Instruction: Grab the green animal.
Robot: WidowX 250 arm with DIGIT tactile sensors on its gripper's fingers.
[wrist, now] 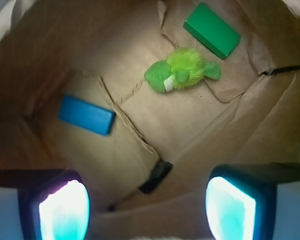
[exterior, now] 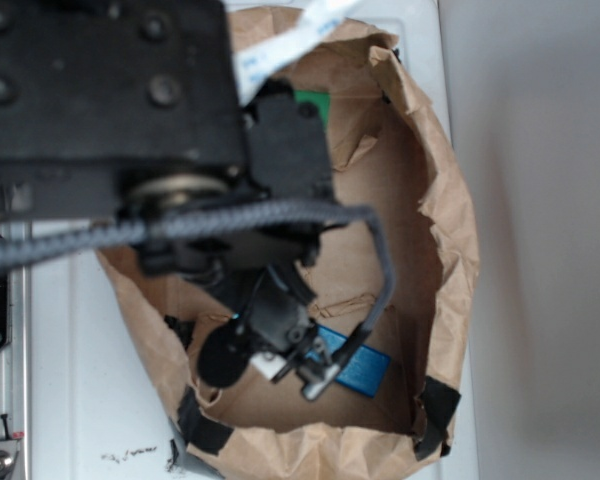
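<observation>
While pincer [wrist: 147,205] gapes, fuzzy green animal [wrist: 180,72], crinkled paper bag [wrist: 200,130].

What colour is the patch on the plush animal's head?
Whitish, on the green animal; wrist view shows it best.

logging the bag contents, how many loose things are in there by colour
green: 2, the green animal and a flat green block
blue: 1, a blue block
total: 3, all lying apart on the floor of the paper bag; the gripper is above them, open and empty
</observation>
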